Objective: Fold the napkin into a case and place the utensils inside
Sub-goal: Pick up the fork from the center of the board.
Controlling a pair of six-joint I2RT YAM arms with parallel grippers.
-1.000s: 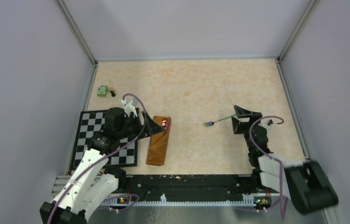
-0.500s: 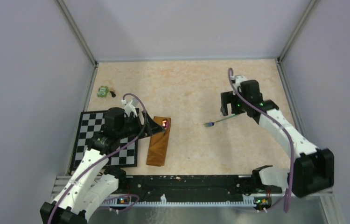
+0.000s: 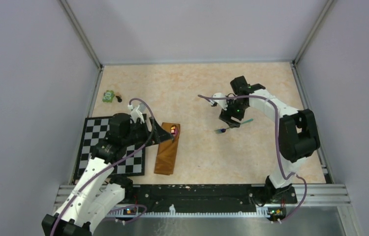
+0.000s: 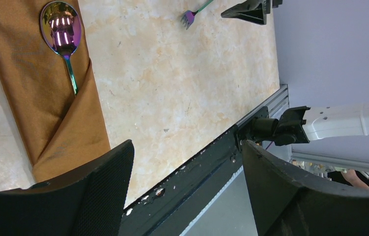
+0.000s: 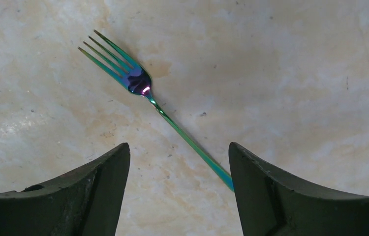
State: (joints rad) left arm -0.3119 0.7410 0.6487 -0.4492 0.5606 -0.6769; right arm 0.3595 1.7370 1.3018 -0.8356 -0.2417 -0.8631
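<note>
Fingers point(image 5: 99, 196) of the right gripper point(image 5: 177, 147) are spread wide, nothing held. The fork point(image 5: 138, 81) lies flat on the table point(image 5: 295, 73) beneath them, tines pointing away. Its handle runs diag. into the gap btwn the two fingers, w/ its end right at one finger's edge in the wrist view. Can't tell if metal and finger touch.

The left gripper point(image 4: 186, 145) is also wide open and empty, hanging by the far end of the case point(image 4: 35, 98). Case = narrow rust-orange pouch w/ a diagonal flap. The spoon point(image 4: 62, 32) has its bowl on the pouch's far end and its handle tucked under the flap. Fork and case are well apart.

Surface is beige marbled, flat, w/ a few small specks. The checkered mat point(image 3: 94, 142) lies just left of the case. The green toy point(image 3: 108, 96) sits beyond the mat, near the left wall.

Pale grey walls point(image 3: 197, 29) close in the left, back and right sides, w/ metal posts point(image 3: 81, 34) at the back corners. A black rail point(image 3: 197, 191) runs along the near edge. There is open tabletop btwn case and fork, and more toward the back wall. The fork is well off the right wall.
</note>
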